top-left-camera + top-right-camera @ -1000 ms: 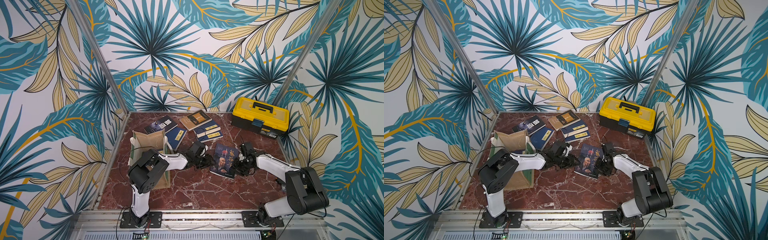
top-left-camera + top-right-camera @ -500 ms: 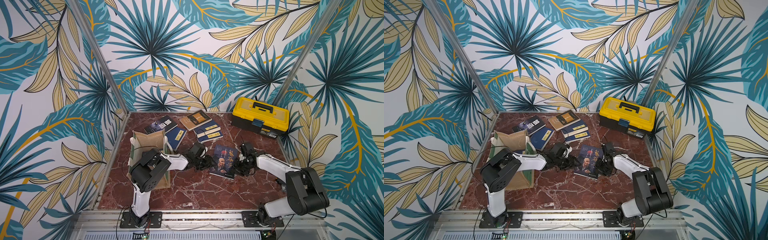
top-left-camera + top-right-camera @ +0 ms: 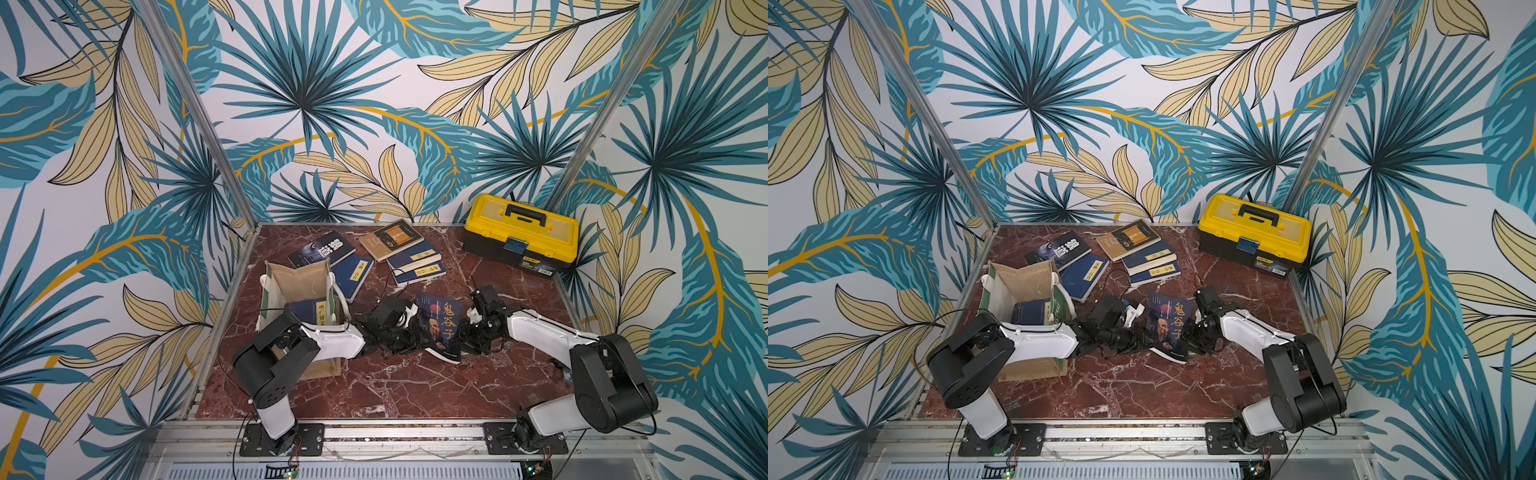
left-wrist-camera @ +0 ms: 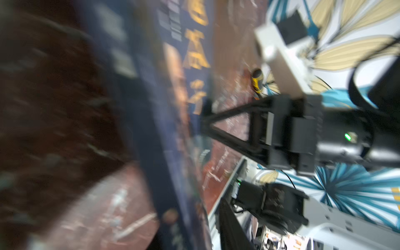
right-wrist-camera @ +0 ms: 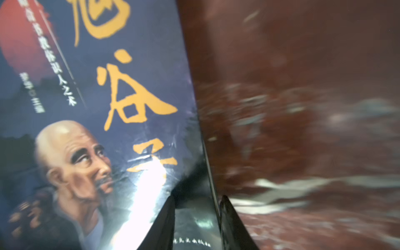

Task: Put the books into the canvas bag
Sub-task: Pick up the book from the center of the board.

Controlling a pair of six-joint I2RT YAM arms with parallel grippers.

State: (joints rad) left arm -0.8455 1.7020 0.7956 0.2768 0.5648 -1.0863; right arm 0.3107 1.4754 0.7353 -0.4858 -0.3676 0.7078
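Right gripper (image 5: 195, 218) straddles the three-o'clock edge of the 鬼谷子 book (image 5: 97, 97); left gripper (image 3: 413, 334) sits at nine o'clock; I cannot tell its grip.

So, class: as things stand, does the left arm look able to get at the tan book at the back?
Probably, once free: the tan book lies uncovered, nothing stands between, and the bag sits off to one side. But the left gripper is at the portrait book now.

Navy portrait-cover book (image 5: 93, 104), edge between fingers (image 5: 164, 223) of right hand (image 5: 198, 197), beside marble tabletop (image 5: 303, 108).
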